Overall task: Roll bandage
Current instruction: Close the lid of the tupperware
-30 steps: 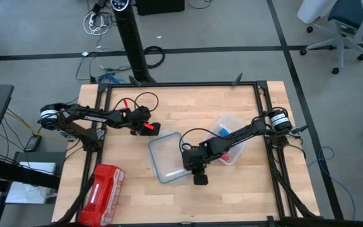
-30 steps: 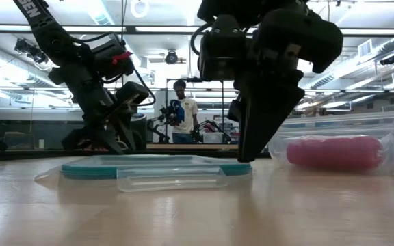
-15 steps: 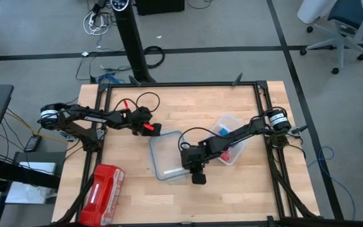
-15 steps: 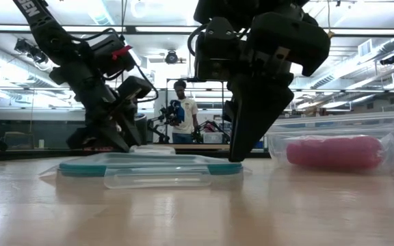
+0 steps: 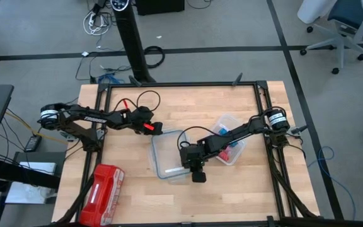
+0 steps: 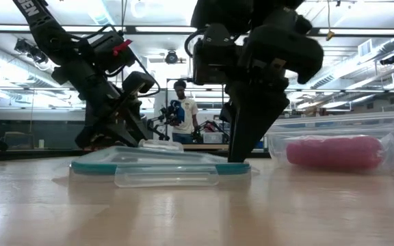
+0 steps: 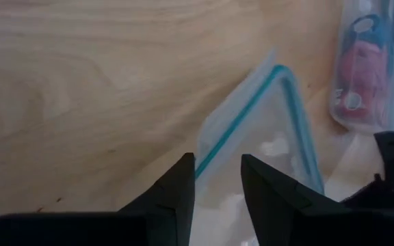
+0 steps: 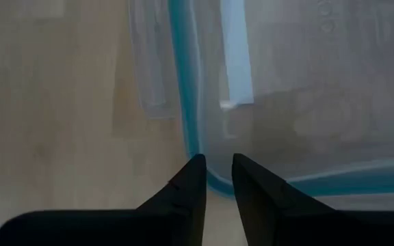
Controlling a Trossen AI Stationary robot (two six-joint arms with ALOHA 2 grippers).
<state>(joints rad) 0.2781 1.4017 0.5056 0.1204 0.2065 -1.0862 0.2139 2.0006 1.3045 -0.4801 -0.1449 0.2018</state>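
Step in hand: both grippers are positioning the container lid [image 5: 169, 156], not rolling. The right gripper [image 5: 198, 175] pinches its 5 o'clock rim; the left gripper [image 5: 157, 132], jaws slightly spread, straddles its 11 o'clock corner. Next, reach the bandage [image 5: 220, 131], inside the tub [image 5: 239, 151] at 3 o'clock. The high and left wrist views show it beside the pink rolls.

bandage [image 5: 220, 131]: bright blue, only a small patch visible, sitting inside the clear container [image 5: 235, 121] next to the pink-red rolls there. Rolled or flat: can't tell. In left wrist view it shows as a blue bit [image 7: 373, 27] at the container's end.
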